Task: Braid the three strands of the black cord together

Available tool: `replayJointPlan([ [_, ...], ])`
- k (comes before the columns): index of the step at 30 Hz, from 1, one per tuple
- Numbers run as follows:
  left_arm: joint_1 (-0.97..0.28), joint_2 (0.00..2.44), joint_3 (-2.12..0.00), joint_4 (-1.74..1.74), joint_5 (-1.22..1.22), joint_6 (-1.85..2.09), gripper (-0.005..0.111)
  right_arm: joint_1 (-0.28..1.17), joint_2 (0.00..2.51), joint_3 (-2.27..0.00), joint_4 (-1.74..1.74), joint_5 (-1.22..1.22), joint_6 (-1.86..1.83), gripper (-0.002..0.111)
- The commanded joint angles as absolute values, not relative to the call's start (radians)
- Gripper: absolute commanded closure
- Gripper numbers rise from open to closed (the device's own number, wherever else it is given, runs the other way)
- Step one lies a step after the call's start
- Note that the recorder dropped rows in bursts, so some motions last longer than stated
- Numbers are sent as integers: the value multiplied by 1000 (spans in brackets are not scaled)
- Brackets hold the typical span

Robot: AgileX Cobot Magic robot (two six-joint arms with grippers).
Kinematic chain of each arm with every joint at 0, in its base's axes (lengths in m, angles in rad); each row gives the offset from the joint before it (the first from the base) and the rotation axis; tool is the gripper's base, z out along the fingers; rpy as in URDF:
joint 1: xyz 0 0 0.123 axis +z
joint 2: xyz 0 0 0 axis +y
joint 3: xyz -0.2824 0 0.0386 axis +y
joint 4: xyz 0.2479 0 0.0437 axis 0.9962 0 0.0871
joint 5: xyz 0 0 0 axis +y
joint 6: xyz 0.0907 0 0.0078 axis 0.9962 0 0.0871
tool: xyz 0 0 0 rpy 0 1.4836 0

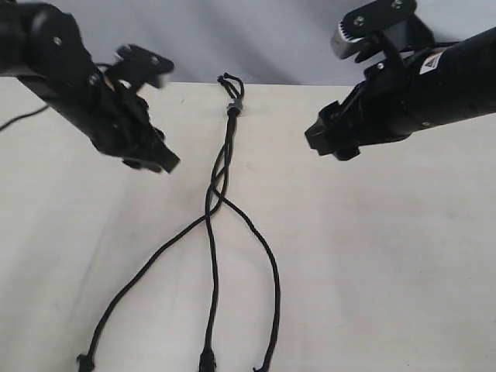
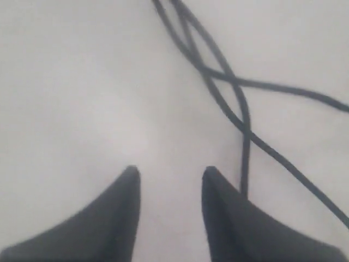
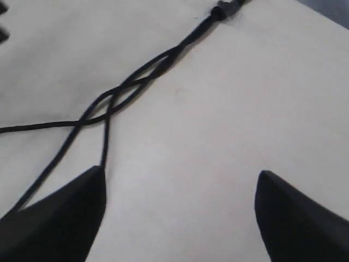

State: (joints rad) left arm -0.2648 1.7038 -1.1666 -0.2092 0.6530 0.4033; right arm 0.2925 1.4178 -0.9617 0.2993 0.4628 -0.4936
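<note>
Lying loosely crossed just below its knot, the black cord runs down the middle of the worktop, its three strands splaying apart. Both arms hover empty beside it: left pincer parted narrowly, right pincer wide. Whether the knot is anchored I cannot tell; if not, a pull would likely drag the whole cord, loosen the crossings, or catch two overlapping strands.

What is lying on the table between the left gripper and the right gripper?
Only the black cord: its loosely crossed stretch below the knot, touching neither the left gripper nor the right gripper. The exterior view shows it.
</note>
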Motion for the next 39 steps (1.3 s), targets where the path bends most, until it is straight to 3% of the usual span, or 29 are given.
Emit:
replayJointPlan([
  [1, -175, 1586, -1139, -222, 582, 402, 102, 440, 1452, -964, 316, 482, -469, 38],
  [2, -160, 1561, -1125, -222, 557, 404, 107, 471, 1469, -971, 316, 484, -458, 38],
  [11, -93, 1376, -1031, -242, 431, 402, 106, 702, 1767, -1089, 309, 487, -346, 38],
  [27, -93, 1327, -996, -244, 399, 402, 106, 725, 2017, -1200, 102, 574, -90, 39],
  [30, -93, 1327, -996, -244, 399, 402, 106, 725, 2025, -1200, 101, 581, -90, 57],
  [35, -93, 1327, -996, -244, 399, 402, 106, 725, 2025, -1213, 79, 604, -96, 107],
  [39, -93, 1327, -996, -244, 399, 402, 106, 725, 2020, -1284, 35, 716, -131, 109],
])
